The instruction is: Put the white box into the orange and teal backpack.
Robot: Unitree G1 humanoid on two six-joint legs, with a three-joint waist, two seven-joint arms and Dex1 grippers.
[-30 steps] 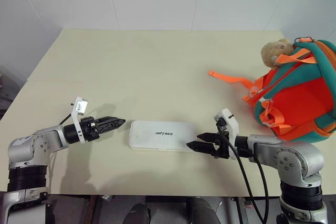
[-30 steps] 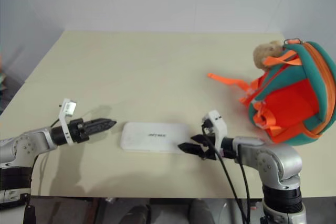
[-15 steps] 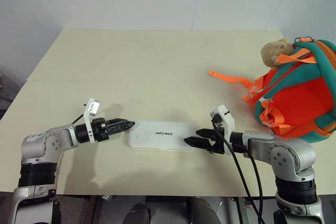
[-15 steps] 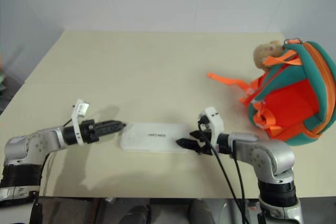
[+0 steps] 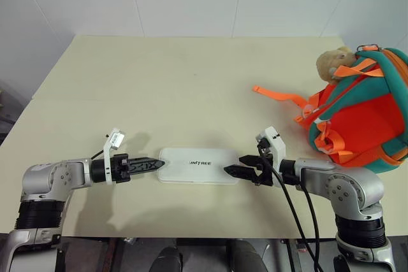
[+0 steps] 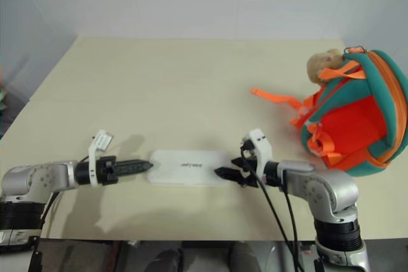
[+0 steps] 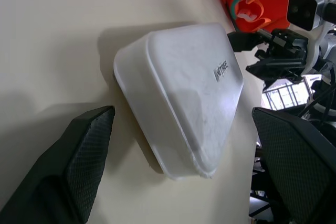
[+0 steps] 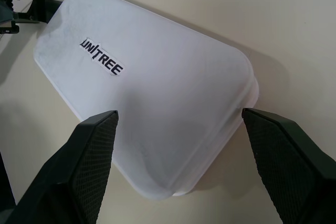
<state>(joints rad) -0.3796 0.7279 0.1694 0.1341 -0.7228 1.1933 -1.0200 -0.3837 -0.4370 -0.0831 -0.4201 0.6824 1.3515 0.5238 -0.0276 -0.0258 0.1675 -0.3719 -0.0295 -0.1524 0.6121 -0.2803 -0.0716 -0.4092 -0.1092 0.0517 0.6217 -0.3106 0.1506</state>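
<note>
The white box [image 5: 197, 165] lies flat near the table's front edge, with its UNITREE lettering facing up. My left gripper [image 5: 158, 165] is open at the box's left end, and in the left wrist view that end of the box [image 7: 184, 108] sits between the spread fingers [image 7: 79, 166]. At the box's right end my right gripper [image 5: 233, 165] is open too, its fingers [image 8: 283, 150] spread either side of the box [image 8: 147, 114]. I cannot tell whether any finger touches the box. The orange and teal backpack [image 5: 363, 119] lies at the right, its straps toward the box.
A tan plush toy [image 5: 335, 62] sits on top of the backpack. One orange strap [image 5: 280, 95] trails left from it across the beige table [image 5: 178, 81]. White walls close the far side, and the table's front edge runs just below both arms.
My left gripper has moved right and lower, up to the box's left end, and its wrist has turned. The right gripper has shifted slightly, and the box has hardly moved.
</note>
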